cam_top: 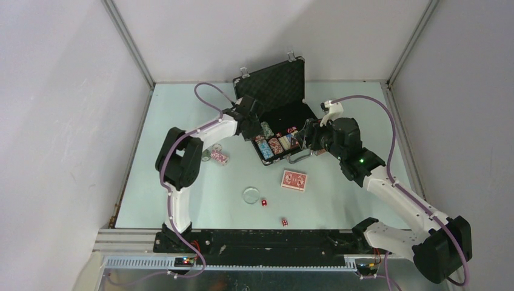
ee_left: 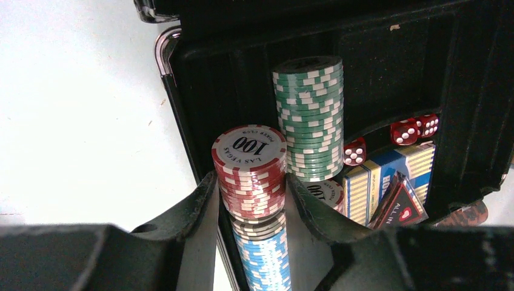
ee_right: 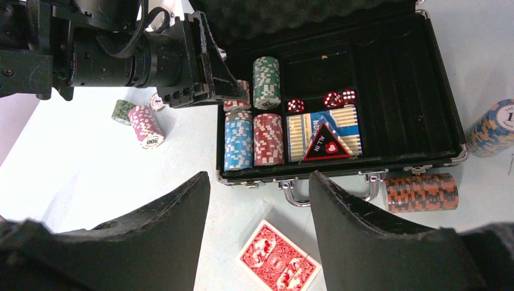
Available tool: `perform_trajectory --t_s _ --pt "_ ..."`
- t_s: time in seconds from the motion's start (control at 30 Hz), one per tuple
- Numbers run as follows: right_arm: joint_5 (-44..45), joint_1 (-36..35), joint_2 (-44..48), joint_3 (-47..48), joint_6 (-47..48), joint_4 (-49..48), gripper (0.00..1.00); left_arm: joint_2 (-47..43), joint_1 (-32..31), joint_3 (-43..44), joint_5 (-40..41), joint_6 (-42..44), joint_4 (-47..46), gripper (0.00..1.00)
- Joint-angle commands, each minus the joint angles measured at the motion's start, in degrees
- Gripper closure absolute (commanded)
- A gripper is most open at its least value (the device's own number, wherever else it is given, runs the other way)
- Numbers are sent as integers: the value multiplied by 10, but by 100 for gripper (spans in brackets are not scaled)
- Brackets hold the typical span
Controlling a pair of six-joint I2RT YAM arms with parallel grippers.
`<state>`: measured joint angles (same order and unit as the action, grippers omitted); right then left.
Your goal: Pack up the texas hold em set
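Black rectangular briefcase (ee_right: 394, 97), foam-lined lid (cam_top: 271, 85) raised, lies open at upper centre of the top view; left claw (ee_left: 251, 185) grips a red-and-white striped chip stack (ee_left: 250, 160) inside its left side; right claw (ee_right: 259, 179) gapes wide, empty; pale green worktop (cam_top: 182, 200) beneath; plain grey walls (cam_top: 60, 121) around.

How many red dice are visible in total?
5. Three dice lie in the case, behind the card box. Two lie on the table: one beside the clear disc, one nearer the arm bases. More may be hidden.
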<state>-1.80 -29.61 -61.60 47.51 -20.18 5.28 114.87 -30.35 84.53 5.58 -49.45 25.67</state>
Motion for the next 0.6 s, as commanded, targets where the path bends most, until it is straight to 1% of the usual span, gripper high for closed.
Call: perform_trajectory --t_s 0.0,0.13,0.2,0.23,0.27,0.3,0.33,0.37,0.47,0.57 --pt "-5 2 1 0 -5 -22 37 -1 6 30 -7 11 21 95" --pt "-6 2 -3 0 -7 -26 37 -11 6 23 -13 4 27 93" --pt "-7 2 -4 0 -10 -28 37 -22 5 12 -14 -4 23 89" --pt "-6 2 -4 0 -10 -28 36 -26 5 1 -15 -9 15 75" --pt "-4 2 -4 0 -10 -29 34 -34 5 -5 -20 -11 9 67" --pt "-4 2 -4 0 -11 -30 33 -41 6 -17 -23 -14 -4 52" --pt "-4 2 -4 0 -11 -31 32 -44 7 -26 -27 -16 -9 47" --pt "-6 2 -4 -1 -11 -33 32 -50 8 -28 -28 -17 -15 39" --pt "-9 2 -5 0 -13 -35 32 -61 13 -32 -23 -11 -17 32" --pt "-14 2 -5 0 -15 -34 31 -90 13 -50 -24 -6 -47 25"
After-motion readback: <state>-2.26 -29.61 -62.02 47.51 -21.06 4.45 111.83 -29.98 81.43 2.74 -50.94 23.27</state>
